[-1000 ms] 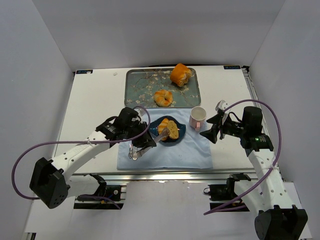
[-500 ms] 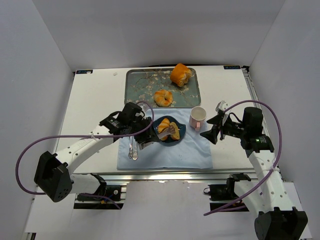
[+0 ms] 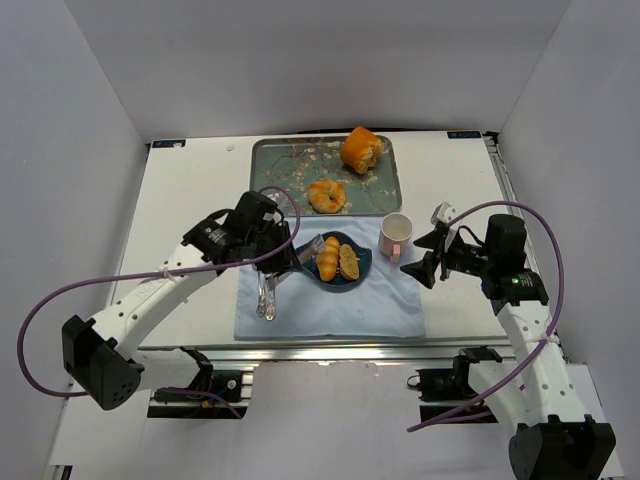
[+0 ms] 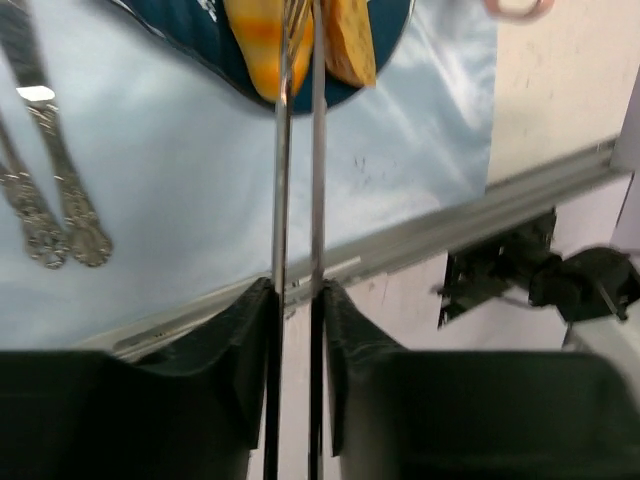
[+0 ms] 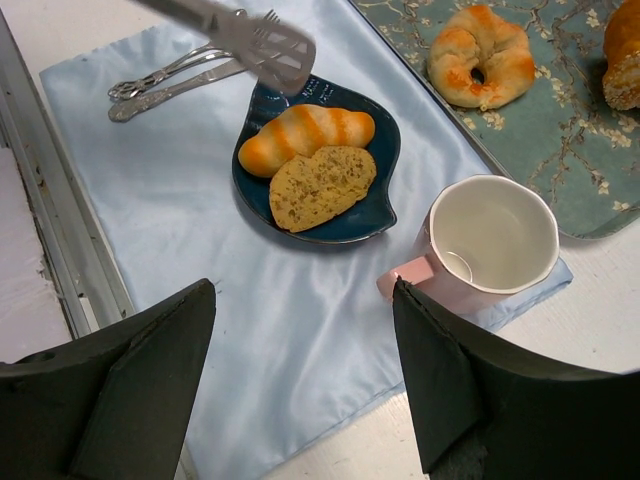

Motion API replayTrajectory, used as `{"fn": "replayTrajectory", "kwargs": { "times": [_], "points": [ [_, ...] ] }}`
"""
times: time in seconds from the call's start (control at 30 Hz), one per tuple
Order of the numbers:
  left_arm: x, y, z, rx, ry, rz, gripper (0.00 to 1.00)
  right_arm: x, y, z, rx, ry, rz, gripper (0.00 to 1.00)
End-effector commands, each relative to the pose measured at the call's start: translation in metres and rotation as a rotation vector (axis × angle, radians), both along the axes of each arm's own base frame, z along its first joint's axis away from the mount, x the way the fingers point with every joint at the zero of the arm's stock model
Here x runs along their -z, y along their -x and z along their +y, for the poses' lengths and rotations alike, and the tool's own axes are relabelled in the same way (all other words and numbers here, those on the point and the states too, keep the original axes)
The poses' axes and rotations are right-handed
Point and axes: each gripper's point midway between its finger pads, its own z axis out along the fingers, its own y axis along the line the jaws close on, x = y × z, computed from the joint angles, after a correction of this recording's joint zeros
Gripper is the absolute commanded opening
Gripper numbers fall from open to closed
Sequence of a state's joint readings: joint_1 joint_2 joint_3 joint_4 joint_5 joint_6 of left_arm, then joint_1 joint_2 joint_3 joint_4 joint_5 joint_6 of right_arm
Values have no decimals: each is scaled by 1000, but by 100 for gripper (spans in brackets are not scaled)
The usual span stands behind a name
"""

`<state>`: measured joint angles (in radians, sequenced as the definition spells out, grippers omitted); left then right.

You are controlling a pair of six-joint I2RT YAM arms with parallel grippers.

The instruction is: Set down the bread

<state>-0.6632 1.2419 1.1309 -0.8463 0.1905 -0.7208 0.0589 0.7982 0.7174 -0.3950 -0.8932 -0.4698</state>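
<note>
Since a second ago the roll (image 3: 328, 257) has left the tongs (image 3: 300, 258). It hung in them over the plate (image 3: 365, 262) then. Now it lies flat on the plate, touching the slice (image 3: 348, 261) on its right, and the left arm has drawn the tongs back to the plate's left rim.

Nearest me, the cloth (image 3: 330, 310) covers the front of the worktop (image 3: 190, 200), with the cutlery (image 3: 266, 298) lying on its left part. The left tool (image 4: 298, 300) is pressed onto the tongs' two blades, which run close together and almost parallel. From the right wrist I see their toothed head hanging empty above the plate's edge, clear of both pieces. The right tool (image 5: 302, 288) hovers to the right with its fingers spread and nothing between them. The cup (image 3: 396, 235) stands just beyond the plate on the right. Farther back, the tray (image 3: 275, 180) carries a ring bun (image 3: 326, 195) and a loaf (image 3: 360, 150).

I judge this to be the end of the placing step, with the bread set down and the tongs coming away. If more bread is wanted, my next move is to lift the tongs clear of the plate, carry them back to the tray, let them spring apart and close them on the ring bun. I would keep them high enough not to nudge the roll or the cup.
</note>
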Motion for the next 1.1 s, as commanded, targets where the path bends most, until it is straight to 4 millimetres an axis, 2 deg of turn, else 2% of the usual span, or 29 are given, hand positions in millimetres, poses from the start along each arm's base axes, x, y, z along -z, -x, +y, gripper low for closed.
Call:
{"fn": "replayTrajectory", "kwargs": {
  "times": [0.0,0.03,0.1,0.13,0.17,0.2,0.23,0.27,0.3,0.33,0.37,0.4,0.47,0.57,0.6,0.63,0.67,0.73,0.8,0.9,0.97,1.03,1.07],
  "points": [
    [-31,-25,35,-91,-101,-156,32,-11,0,0,-24,9,-56,76],
    [-32,-31,45,-114,-122,-174,29,-11,1,0,-30,15,-63,76],
    [-30,-54,87,-216,-214,-238,21,-11,1,0,-41,25,-83,76],
    [-29,-66,101,-254,-217,-272,19,-12,2,0,-47,28,-92,76],
    [-8,-68,120,-246,-274,-269,14,-12,2,0,-55,32,-104,76],
    [-3,-78,150,-317,-301,-282,11,-14,1,1,-58,34,-111,76],
    [-1,-91,162,-346,-305,-331,9,-14,1,0,-61,37,-114,76],
    [8,-96,173,-319,-339,-357,7,-15,0,0,-63,40,-118,77],
    [30,-94,189,-328,-366,-330,4,-17,1,0,-67,47,-125,77],
    [30,-106,195,-344,-377,-383,5,-18,0,0,-66,51,-128,77],
    [37,-110,205,-343,-414,-399,5,-18,-1,-1,-65,55,-128,77],
    [51,-108,210,-330,-442,-390,6,-19,-1,-1,-68,59,-134,77],
    [62,-119,225,-343,-509,-411,6,-20,-1,-1,-67,61,-137,77],
    [88,-124,241,-343,-559,-376,7,-22,-1,-2,-65,64,-144,77],
    [94,-124,241,-340,-555,-368,10,-22,-1,-2,-61,66,-144,78],
    [104,-124,242,-335,-554,-349,21,-22,-1,-3,-57,68,-147,78],
    [107,-124,247,-351,-558,-337,28,-21,-3,-5,-41,77,-145,78],
    [115,-121,253,-367,-574,-298,41,-23,-5,-6,-5,65,-121,89],
    [126,-115,259,-382,-591,-245,46,-24,-16,-14,98,59,-87,89],
    [128,-114,269,-423,-582,-222,55,-24,-38,-33,307,46,3,89],
    [127,-114,271,-434,-579,-218,75,-20,-51,-48,418,77,41,90],
    [125,-113,270,-432,-568,-215,77,-23,-59,-58,494,90,64,89],
    [122,-113,270,-435,-564,-220,85,-29,-62,-61,518,88,58,89]
  ]
}}
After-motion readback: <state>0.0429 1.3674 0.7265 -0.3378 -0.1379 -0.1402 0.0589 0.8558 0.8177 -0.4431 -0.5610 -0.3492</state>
